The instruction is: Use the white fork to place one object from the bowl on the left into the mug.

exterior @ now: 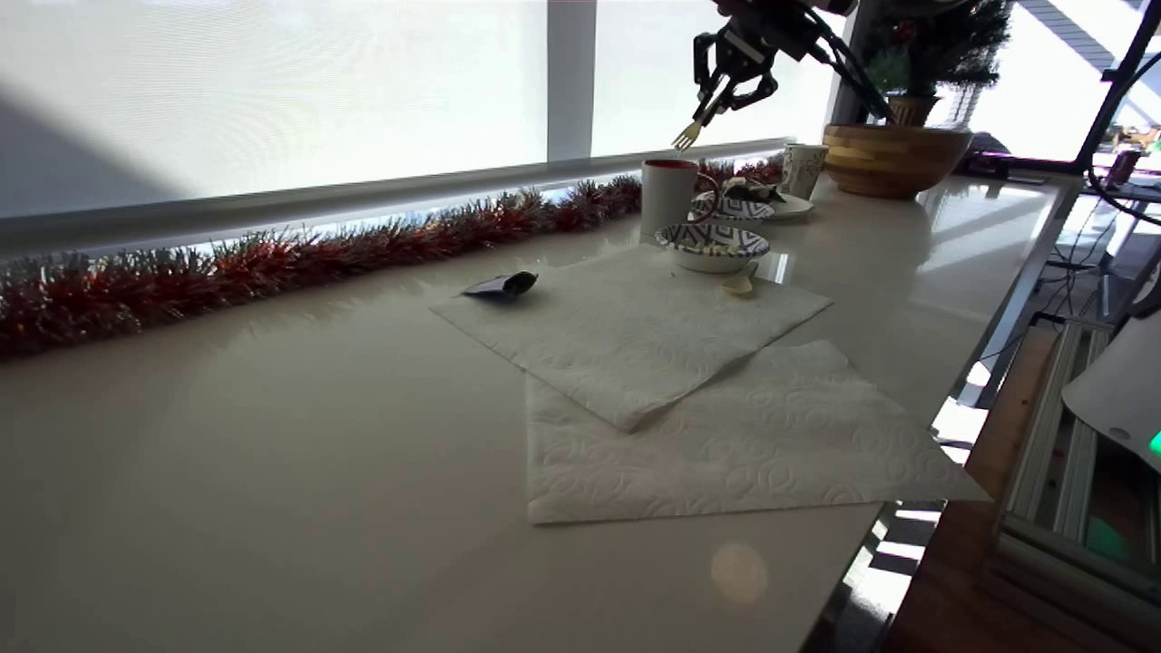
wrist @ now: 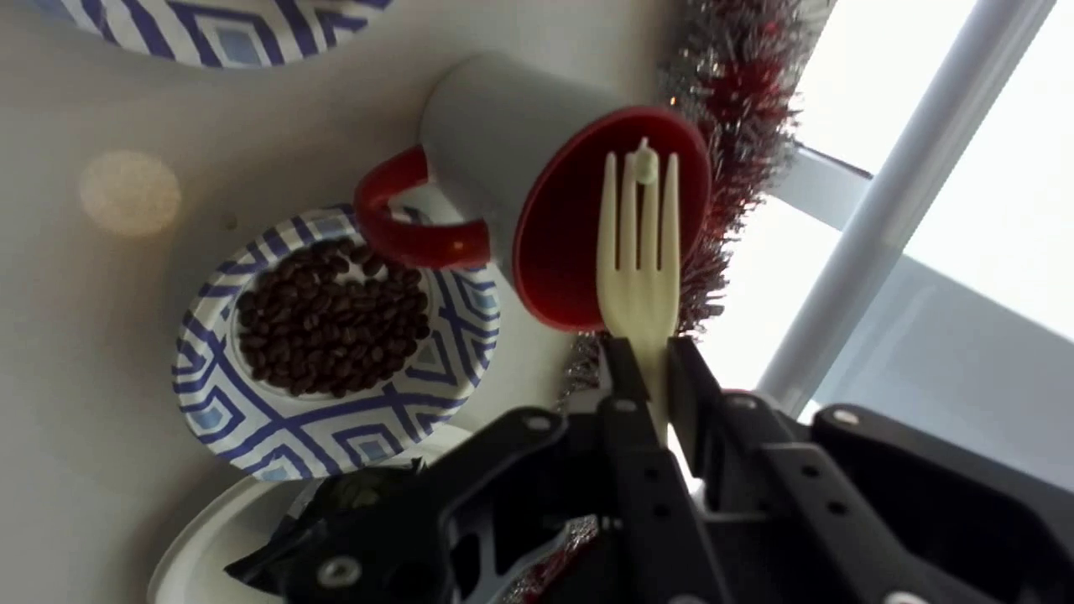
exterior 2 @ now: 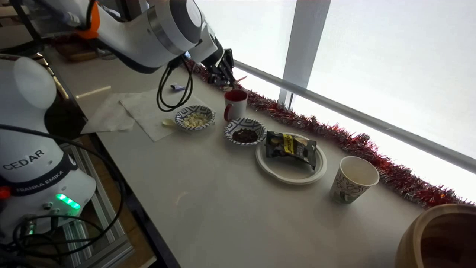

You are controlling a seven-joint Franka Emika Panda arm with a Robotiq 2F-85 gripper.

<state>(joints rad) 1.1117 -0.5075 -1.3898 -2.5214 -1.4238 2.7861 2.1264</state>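
My gripper [wrist: 652, 356] is shut on the white fork [wrist: 640, 306], which sticks out past the fingertips with its tines forward. A small pale piece [wrist: 646, 166] sits near the tine ends. In the wrist view the tines overlap the red inside of the mug [wrist: 503, 126]. In an exterior view the fork [exterior: 687, 136] slants down above the rim of the mug [exterior: 667, 198], apart from it. Beside the mug stands the left patterned bowl [exterior 2: 185, 112], holding pale pieces [exterior 2: 196, 120]; only this bowl's edge [wrist: 239, 42] shows in the wrist view.
A second patterned bowl [wrist: 436, 377] with coffee beans sits near the mug's red handle. Beyond are a plate [exterior 2: 293, 180] with a black packet [exterior 2: 292, 147], a paper cup [exterior 2: 353, 180] and a wooden bowl [exterior: 893, 159]. Tinsel [exterior: 408, 236] lines the window; paper towels [exterior: 635, 317] lie in front.
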